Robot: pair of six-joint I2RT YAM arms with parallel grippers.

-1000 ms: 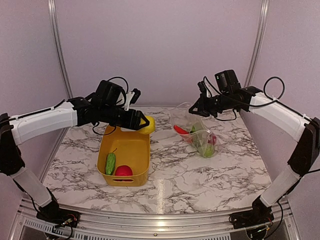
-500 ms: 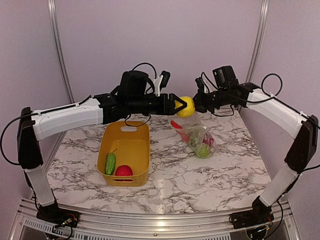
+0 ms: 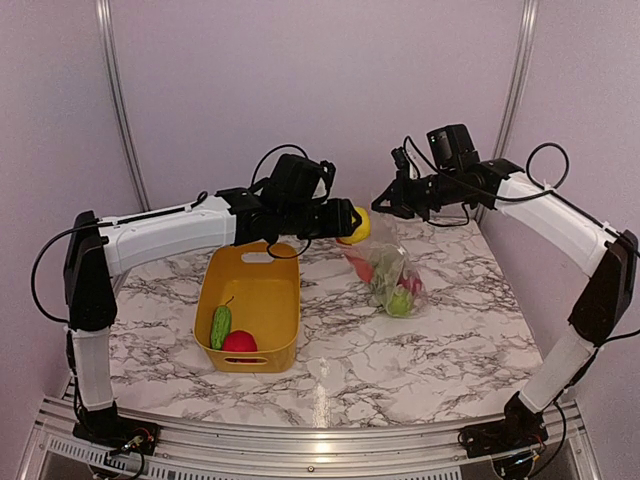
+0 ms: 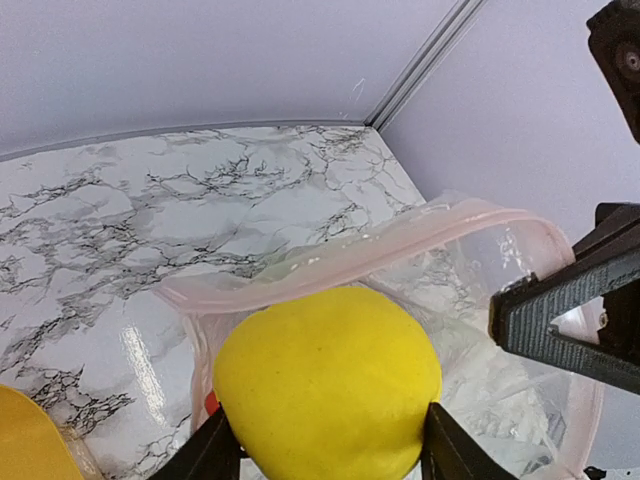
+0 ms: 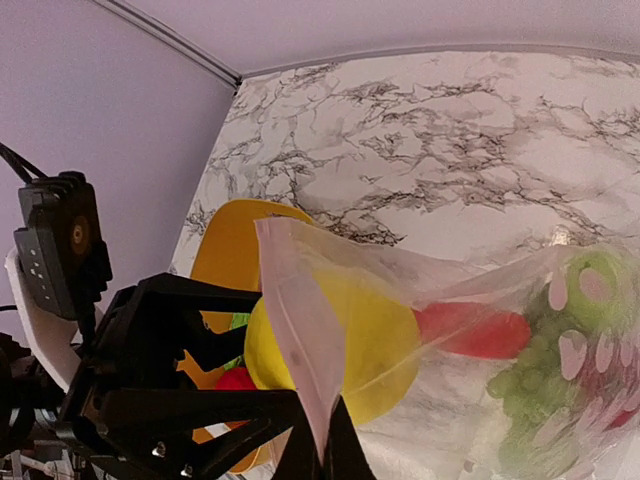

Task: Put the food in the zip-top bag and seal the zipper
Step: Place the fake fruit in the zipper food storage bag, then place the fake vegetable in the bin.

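My left gripper (image 3: 352, 220) holds the yellow lemon (image 3: 357, 225) in the open mouth of the clear zip-top bag (image 3: 392, 272). In the left wrist view the lemon (image 4: 325, 380) sits between my fingers, just under the pink zipper (image 4: 330, 262). My right gripper (image 3: 385, 205) is shut on the bag's zipper edge (image 5: 295, 330) and holds the bag up above the table. Inside the bag lie a red piece (image 5: 470, 330), green grapes (image 5: 525, 420) and other food. A green cucumber (image 3: 221, 326) and a red apple (image 3: 239, 343) lie in the yellow tub (image 3: 250, 285).
The yellow tub stands on the marble table (image 3: 340, 370) left of the bag. Metal frame posts (image 3: 118, 100) run up the back wall on both sides. The table's front rail (image 3: 320, 435) lies near the arm bases.
My left gripper has carried the lemon from above the tub rightwards into the bag's mouth. My right gripper has lifted the bag's edge and kept hold of it.
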